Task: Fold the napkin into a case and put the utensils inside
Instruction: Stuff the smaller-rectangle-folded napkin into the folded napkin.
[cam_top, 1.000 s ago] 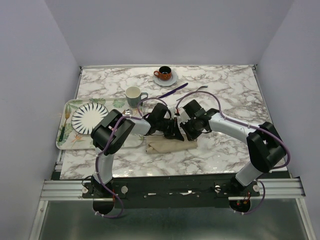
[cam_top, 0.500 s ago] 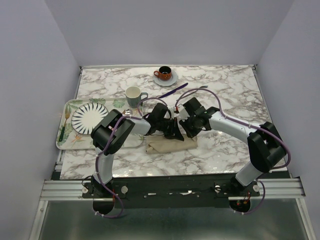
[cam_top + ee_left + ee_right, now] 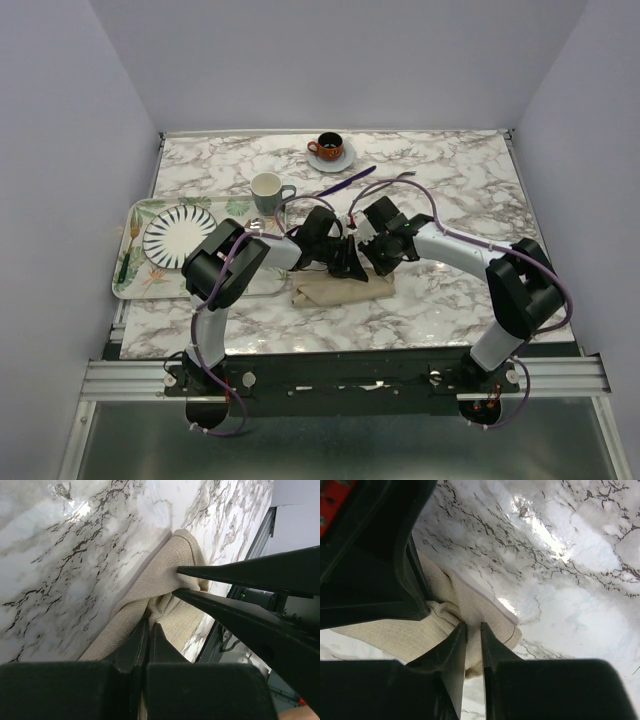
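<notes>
The beige napkin [image 3: 335,292] lies folded into a narrow strip near the table's front middle. My left gripper [image 3: 352,268] is shut on its upper edge; the left wrist view shows the black jaws [image 3: 149,625] pressed together on the cloth [image 3: 150,580]. My right gripper [image 3: 374,264] meets it from the right. In the right wrist view, its jaws [image 3: 473,626] stand a narrow gap apart with the napkin [image 3: 395,630] beneath them, not yet pinched. The purple knife [image 3: 346,181] and the silver fork [image 3: 405,176] lie further back on the marble.
A leaf-printed tray [image 3: 130,250] at the left holds a striped plate [image 3: 178,235]. A cream mug [image 3: 266,190] stands behind the arms. An orange cup on a saucer [image 3: 328,147] sits at the back. The right arm's fingers [image 3: 250,570] cross the left wrist view.
The right arm has shifted slightly back and left at the napkin's right end. The left gripper has stayed where it was, shut on the cloth.
</notes>
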`<state>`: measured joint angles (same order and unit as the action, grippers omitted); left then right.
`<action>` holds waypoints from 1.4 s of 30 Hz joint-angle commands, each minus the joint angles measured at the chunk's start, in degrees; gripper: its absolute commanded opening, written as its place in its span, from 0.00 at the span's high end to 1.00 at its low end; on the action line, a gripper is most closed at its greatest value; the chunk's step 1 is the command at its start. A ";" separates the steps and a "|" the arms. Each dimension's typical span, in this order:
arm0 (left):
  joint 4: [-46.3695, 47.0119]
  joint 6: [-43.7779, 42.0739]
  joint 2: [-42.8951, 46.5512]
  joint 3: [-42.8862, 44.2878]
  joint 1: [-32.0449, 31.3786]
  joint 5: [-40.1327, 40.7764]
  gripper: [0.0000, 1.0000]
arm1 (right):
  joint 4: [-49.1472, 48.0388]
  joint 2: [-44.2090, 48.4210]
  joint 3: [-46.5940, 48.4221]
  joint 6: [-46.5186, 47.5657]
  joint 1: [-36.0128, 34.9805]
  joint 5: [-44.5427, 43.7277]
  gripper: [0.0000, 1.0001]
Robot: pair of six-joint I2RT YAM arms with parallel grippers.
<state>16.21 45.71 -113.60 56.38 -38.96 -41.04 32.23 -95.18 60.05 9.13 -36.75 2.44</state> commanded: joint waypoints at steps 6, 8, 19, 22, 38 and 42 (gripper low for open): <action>1.28 1.13 1.36 0.92 -0.06 -1.50 1.00 | -2.34 1.31 -0.81 0.98 0.19 1.86 0.99; 1.72 1.65 2.15 1.62 -0.50 -1.68 1.00 | -2.34 1.57 -0.81 1.07 0.10 2.92 0.99; 0.49 3.77 -2.59 5.85 -0.33 -1.33 1.00 | -1.91 2.63 -1.16 1.16 0.19 2.49 0.99; 0.58 4.12 -3.91 5.85 0.11 -1.33 1.00 | -1.99 2.45 -1.78 0.98 0.19 1.79 0.99; -5.40 2.71 -5.93 5.75 1.17 -0.18 1.00 | 0.55 2.63 1.12 0.37 0.72 3.62 0.99; -4.17 3.85 -4.97 7.43 0.91 -1.06 1.00 | 1.17 0.00 0.86 0.46 0.72 4.95 0.99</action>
<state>14.11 49.41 -117.73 61.98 -38.20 -41.87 31.51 -93.03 59.79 9.91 -36.25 4.43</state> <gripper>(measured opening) 0.017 0.012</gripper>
